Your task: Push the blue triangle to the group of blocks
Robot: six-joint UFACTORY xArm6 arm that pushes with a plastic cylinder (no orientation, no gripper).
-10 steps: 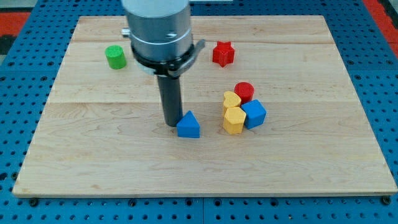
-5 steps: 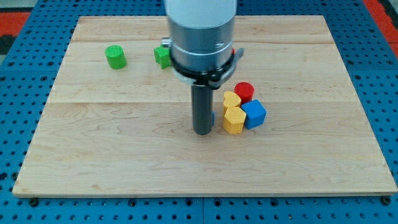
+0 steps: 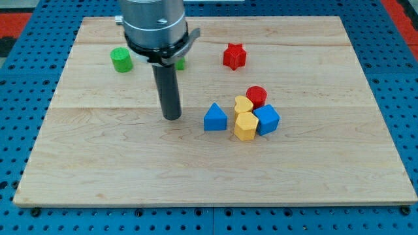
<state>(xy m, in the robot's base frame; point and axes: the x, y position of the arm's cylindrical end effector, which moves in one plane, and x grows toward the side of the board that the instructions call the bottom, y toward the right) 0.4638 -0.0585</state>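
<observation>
The blue triangle [image 3: 215, 118] lies on the wooden board [image 3: 98, 163], right of centre, close to the left side of a group of blocks; I cannot tell if it touches them. The group holds a yellow heart [image 3: 243, 104], a yellow block [image 3: 245, 126], a red cylinder [image 3: 257, 96] and a blue cube [image 3: 266, 119]. My tip [image 3: 172, 117] rests on the board to the left of the blue triangle, with a clear gap between them.
A green cylinder [image 3: 121, 59] stands at the upper left. A green block [image 3: 179, 63] is mostly hidden behind the arm. A red star [image 3: 234, 56] sits above the group.
The blue triangle has slid right, up beside the yellow blocks. My tip went right with it, then drew back to the left and now stands apart from it.
</observation>
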